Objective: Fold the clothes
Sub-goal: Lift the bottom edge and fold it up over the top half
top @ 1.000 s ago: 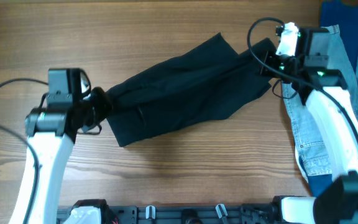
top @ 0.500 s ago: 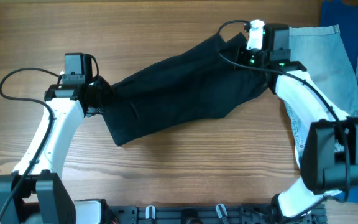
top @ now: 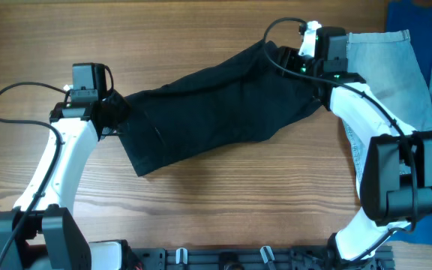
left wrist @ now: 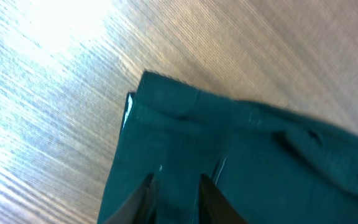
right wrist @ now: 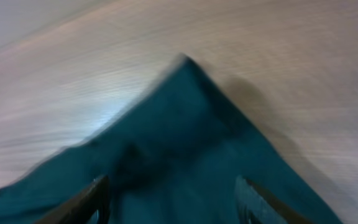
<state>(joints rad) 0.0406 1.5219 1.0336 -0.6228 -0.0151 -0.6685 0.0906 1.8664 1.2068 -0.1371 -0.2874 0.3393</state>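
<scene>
Wood table (top: 216,217): your black garment (top: 216,112) lies stretched on the diagonal, from left of centre to the upper right of the overhead frame. Left gripper (top: 115,120) sits at its lower-left end, fingers (left wrist: 143,198) nearly closed, just above the cloth, not holding it. Right gripper (top: 292,63) is at the upper-right corner, jaws wide apart over the fabric; view's blurred, can't confirm a grip. Pale denim (top: 396,60) and blue cloth (top: 426,11) at far right.

Arms spread; left pincer (left wrist: 176,194) fingers nearly together, right pincer (right wrist: 173,198) wider.
</scene>
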